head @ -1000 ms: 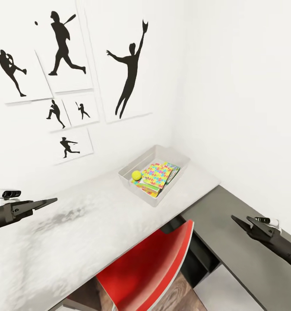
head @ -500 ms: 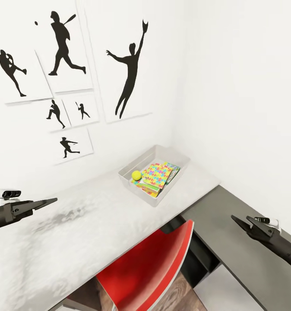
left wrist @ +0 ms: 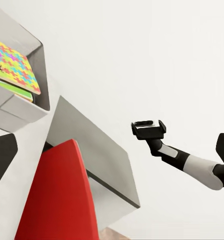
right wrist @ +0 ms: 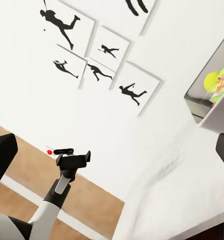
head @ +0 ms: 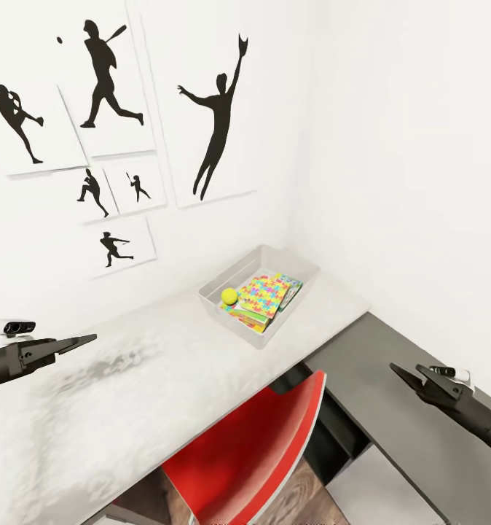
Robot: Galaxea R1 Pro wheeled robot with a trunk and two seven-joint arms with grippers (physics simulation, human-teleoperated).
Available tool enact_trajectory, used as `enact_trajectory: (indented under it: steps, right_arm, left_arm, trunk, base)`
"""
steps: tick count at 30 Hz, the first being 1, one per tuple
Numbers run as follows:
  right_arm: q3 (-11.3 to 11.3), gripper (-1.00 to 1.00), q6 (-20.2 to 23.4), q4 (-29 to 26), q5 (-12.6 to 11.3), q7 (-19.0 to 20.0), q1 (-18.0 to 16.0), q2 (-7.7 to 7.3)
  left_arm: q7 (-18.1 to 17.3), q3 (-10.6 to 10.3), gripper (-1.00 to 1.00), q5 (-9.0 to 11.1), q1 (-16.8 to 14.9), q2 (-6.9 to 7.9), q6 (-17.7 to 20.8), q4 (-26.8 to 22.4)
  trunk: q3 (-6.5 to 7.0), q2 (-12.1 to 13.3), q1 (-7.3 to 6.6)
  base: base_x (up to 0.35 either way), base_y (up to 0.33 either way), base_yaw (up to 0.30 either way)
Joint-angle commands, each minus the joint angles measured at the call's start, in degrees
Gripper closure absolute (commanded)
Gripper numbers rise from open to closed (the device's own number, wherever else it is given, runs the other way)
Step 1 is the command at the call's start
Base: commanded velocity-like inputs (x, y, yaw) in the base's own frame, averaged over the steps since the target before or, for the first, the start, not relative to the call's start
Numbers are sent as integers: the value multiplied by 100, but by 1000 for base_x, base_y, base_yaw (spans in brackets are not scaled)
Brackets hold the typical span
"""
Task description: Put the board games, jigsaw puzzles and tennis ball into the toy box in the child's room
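The toy box (head: 229,319) sits at the far corner end of the pale table (head: 158,372). Inside it lie the tennis ball (head: 229,295), a multicolour jigsaw puzzle (head: 264,293) on top of a stack, and a green-edged board game (head: 293,286) peeking out beneath. My left gripper (head: 91,337) hovers open over the table's left part, far from the box. My right gripper (head: 395,369) is open above the dark side unit (head: 391,415). The left wrist view catches the toy box (left wrist: 22,107) and puzzle (left wrist: 12,67); the right wrist view catches the ball (right wrist: 211,80).
A red and white chair (head: 253,445) is tucked under the table's front edge between my arms. Black baseball silhouettes (head: 216,117) hang on the wall behind the table. White walls close the corner behind the box.
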Motion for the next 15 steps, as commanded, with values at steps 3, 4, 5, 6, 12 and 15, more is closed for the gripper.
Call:
enact_trajectory:
  steps: [3,4,5,6,12,15]
  right_arm:
    - [36,-100,57,0,-51,15,-8,-6]
    - [36,-100,56,3,-51,16,-8,-8]
    - [36,-100,55,5,-51,17,-8,-9]
    - [36,-100,54,9,-51,18,-8,-11]
    - [37,-100,40,15,-49,19,-8,-5]
    - [36,-100,37,15,-46,19,-8,-5]
  left_arm:
    - [-22,4,-100,-3,-3,2,61,-1]
    - [-22,1,-100,-3,-3,2,61,-1]
    - [-22,0,-100,-3,-3,2,61,-1]
    - [-22,1,-100,-3,-3,2,61,-1]
    - [-22,5,-100,-3,-3,2,61,-1]
    - [-22,5,-100,-3,-3,2,61,-1]
  trunk:
    - [3,-12,3]
    - [8,-12,3]
    - [14,-12,3]
    - [19,-12,3]
    - [54,-12,3]
    - [72,-12,3]
  base:
    - [-89,123,-169]
    - [-118,192,-207]
    - [-123,204,-212]
    - [-126,221,-221]
    - [-119,243,-231]
    - [-84,258,-237]
